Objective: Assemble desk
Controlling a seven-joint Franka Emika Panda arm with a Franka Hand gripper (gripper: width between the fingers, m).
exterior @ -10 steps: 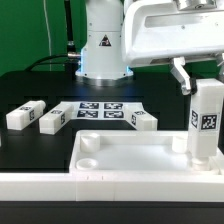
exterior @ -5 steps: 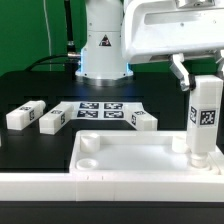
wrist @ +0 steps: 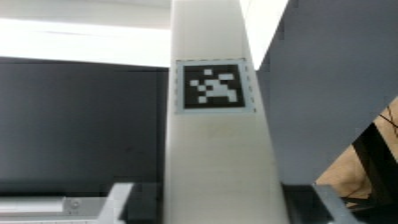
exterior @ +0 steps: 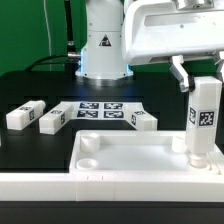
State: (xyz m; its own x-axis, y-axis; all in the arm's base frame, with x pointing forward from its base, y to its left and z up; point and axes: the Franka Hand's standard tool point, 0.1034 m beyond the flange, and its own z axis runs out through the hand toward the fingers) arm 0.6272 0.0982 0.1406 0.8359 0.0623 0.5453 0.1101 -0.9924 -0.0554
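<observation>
Change: almost nothing has moved since a second ago; the upright leg sits at most a touch further toward the exterior view's left, and the loose parts lie as before.
Gripper: the gripper (exterior: 203, 84) reaches down from the upper right of the exterior view, one finger (exterior: 181, 76) showing dark beside the leg's top.
Jaws: clasped on the upper end of the upright leg (exterior: 206, 122).
Upright leg: vertical, tag facing the camera, with its foot at the right front corner of the desk panel (exterior: 130, 152); whether it is fully seated in the socket cannot be told.
Desk panel: lies flat in the lower half of the exterior view, rim up, a round socket visible at its left rear corner.
Loose legs: three lie on the black table (exterior: 30, 85), two (exterior: 24, 115) (exterior: 52, 118) at middle left and one (exterior: 144, 121) just behind the panel.
Marker board: the marker board (exterior: 100, 111) lies between those legs, in front of the robot base (exterior: 100, 45).
Wrist view: the leg (wrist: 214, 150) fills the centre, its tag (wrist: 215, 87) sharp.
</observation>
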